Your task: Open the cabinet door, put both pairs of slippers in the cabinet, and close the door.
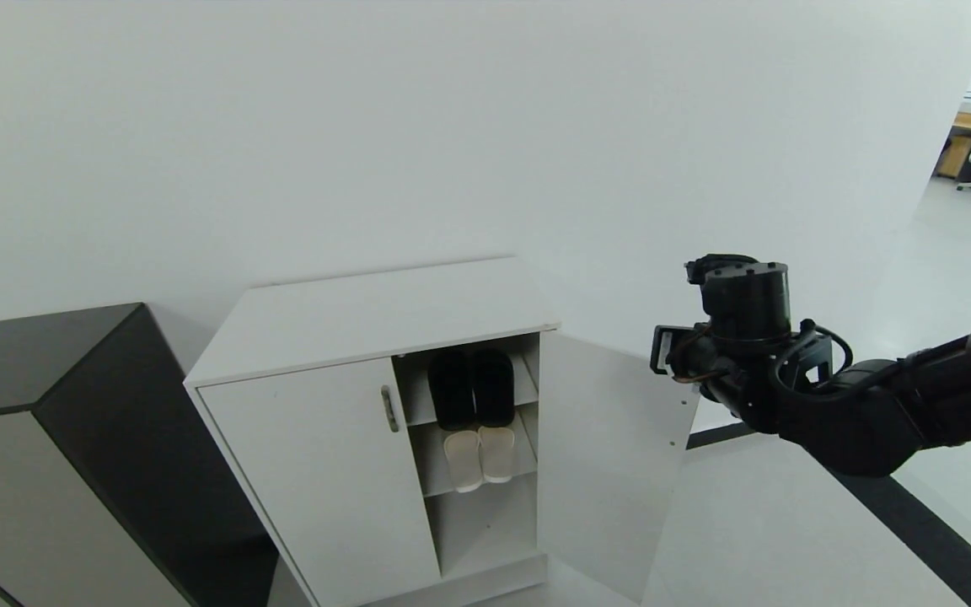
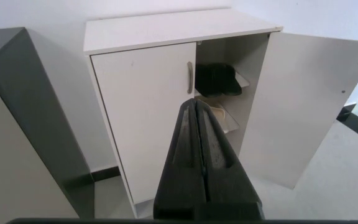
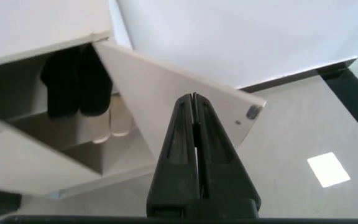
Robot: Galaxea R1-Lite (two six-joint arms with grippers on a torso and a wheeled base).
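Cabinet (image 1: 384, 316): white, standing against the wall, its left half shut and its right half open, so three shelves show.
Open door (image 1: 603, 455): swung out wide on the cabinet's right side, inner face toward the head view. By the look of it, it is a stiff, flat, light panel that will turn freely on its hinges. The faces are smooth and likely slippery, so pressing flat on the outer face near the free edge should serve better than pinching. Its handle is hidden, probably on the far face.
Closed door (image 1: 317, 472): flush with the front, nothing to do there.
Black slippers (image 1: 470, 388): a pair side by side on the top shelf, fully inside. They look soft and light, and sit clear of the door's path.
White slippers (image 1: 479, 455): a pair side by side on the middle shelf, just below the black ones, also fully inside.
Right pincer (image 3: 194, 99): pressed shut and holding nothing, hanging near the free edge of the open door but apart from it.
Left pincer (image 2: 196, 106): shut too, empty, in front of the cabinet and well apart from it.
Handle (image 1: 389, 409): a small metal bar at the closed door's inner edge, not needed.
Step in hand: both pairs look stowed, so closing the door remains.
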